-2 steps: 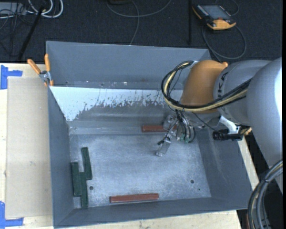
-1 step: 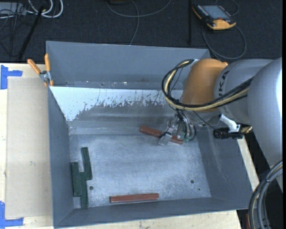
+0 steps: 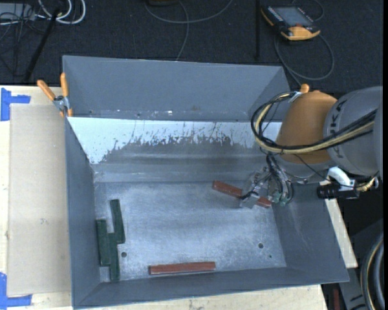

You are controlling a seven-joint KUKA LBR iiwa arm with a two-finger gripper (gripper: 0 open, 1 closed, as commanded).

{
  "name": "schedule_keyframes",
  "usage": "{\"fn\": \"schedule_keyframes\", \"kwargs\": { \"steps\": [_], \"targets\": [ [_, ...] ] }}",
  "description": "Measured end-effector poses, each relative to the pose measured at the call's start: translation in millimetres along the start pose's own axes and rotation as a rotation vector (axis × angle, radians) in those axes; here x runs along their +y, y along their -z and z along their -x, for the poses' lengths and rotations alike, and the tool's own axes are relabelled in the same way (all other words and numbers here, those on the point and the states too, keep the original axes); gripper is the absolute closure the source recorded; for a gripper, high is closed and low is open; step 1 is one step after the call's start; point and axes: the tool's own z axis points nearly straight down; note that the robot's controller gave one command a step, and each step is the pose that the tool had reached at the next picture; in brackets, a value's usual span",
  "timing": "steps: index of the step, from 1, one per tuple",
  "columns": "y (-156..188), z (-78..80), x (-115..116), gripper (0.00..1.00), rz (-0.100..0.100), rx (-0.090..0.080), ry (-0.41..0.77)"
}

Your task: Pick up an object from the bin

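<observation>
My gripper (image 3: 257, 192) is low at the right side of the bin, close to the right wall. A short red-brown stick (image 3: 226, 188) lies on the floor directly beneath it. One end of the stick pokes out to the gripper's left, and a small reddish bit shows on its right. The gripper hides the middle of the stick.
Another red-brown strip (image 3: 182, 268) lies flat near the bin's front wall. At the left, several dark green sticks lie lengthwise. The arm with its orange cover and cables hangs over the bin's right rim.
</observation>
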Motion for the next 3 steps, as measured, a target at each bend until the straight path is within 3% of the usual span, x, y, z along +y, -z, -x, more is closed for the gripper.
{"fn": "schedule_keyframes", "kwargs": {
  "steps": [1,2,3],
  "targets": [
    [-6.2,3.0,-17.7,1.0,0.011,-0.003,-0.081],
    [-6.2,2.9,-17.4,1.0,0.01,-0.004,-0.078],
    [120.5,-6.0,-21.4,1.0,0.005,-0.007,-0.045]
  ]
}}
